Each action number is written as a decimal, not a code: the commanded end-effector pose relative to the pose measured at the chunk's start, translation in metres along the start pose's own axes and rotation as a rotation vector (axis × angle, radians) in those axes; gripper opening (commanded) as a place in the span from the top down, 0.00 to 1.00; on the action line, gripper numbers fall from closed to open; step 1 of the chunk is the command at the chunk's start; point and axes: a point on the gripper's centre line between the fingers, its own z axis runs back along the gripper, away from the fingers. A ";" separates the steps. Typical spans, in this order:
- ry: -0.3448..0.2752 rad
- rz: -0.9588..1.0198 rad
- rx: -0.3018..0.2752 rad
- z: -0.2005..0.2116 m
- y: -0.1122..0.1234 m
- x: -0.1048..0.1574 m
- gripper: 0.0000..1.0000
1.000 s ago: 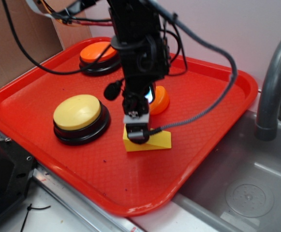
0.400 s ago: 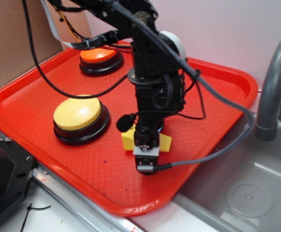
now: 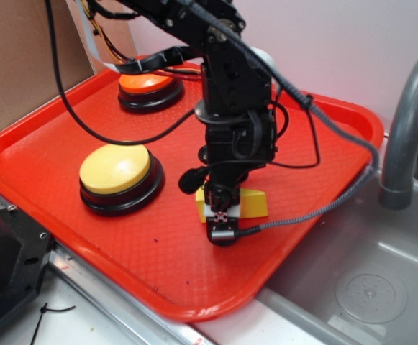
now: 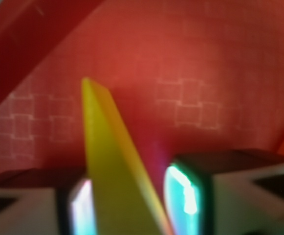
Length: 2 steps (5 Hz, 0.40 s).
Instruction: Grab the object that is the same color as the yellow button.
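Note:
The bright-yellow wedge (image 3: 255, 203) lies on the red tray (image 3: 158, 284), right of the pale-yellow domed button (image 3: 115, 169) on its black base. My gripper (image 3: 228, 208) points straight down over the wedge's left end, and the arm hides part of that end. In the wrist view the wedge (image 4: 112, 161) stands as a thin blade between my two fingers (image 4: 181, 191). The fingers are still closing on either side of it. My gripper (image 4: 132, 178) is not yet shut on the wedge. I cannot tell if the wedge is off the tray floor.
An orange-topped button (image 3: 150, 83) sits at the tray's back. A steel sink (image 3: 367, 287) with a grey faucet (image 3: 406, 129) lies right of the tray. Cardboard (image 3: 21, 57) stands at the left. The small orange crescent is hidden behind my arm.
My gripper came down over the wedge and is closing on it. Gripper and wedge together have shifted a little to the right on the tray.

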 end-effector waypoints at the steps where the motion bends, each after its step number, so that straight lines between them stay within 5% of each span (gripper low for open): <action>1: 0.054 0.041 -0.014 0.018 0.003 -0.007 1.00; 2: 0.075 0.223 -0.052 0.061 0.015 -0.016 1.00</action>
